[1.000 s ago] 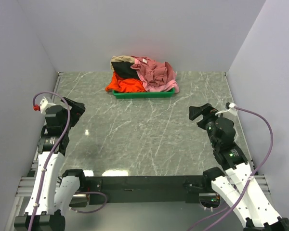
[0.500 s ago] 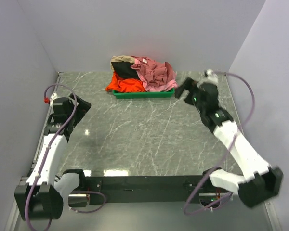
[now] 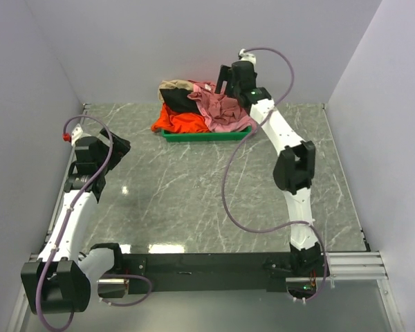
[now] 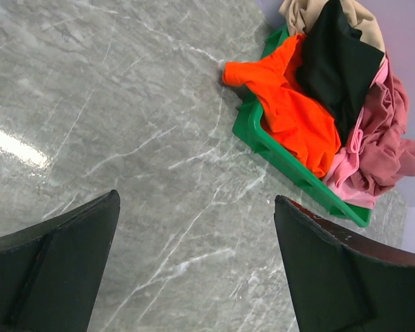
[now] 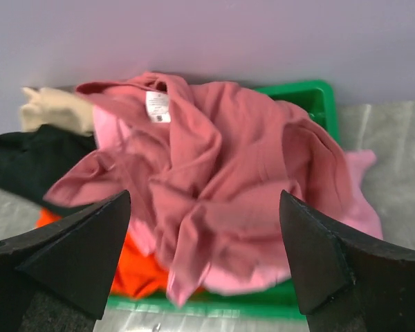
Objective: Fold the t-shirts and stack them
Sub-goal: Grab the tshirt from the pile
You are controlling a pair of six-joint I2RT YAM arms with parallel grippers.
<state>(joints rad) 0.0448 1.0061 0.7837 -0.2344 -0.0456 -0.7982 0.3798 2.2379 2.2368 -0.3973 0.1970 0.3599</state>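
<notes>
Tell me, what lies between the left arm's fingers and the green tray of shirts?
Nothing but bare grey marbled tabletop between the open black fingers and the shallow green plastic tray; the left wrist view shows it.

Open tabletop point(image 3: 214, 187); t-shirts point(image 3: 220, 109) heaped in tray point(image 3: 206, 136) by rear wall point(image 3: 194, 41)

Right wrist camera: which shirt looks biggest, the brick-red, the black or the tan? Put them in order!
1. Brick-red shirt, by far the biggest.
2. Black shirt.
3. Tan shirt.
Black and tan are partly covered, so their order is unsure.
</notes>
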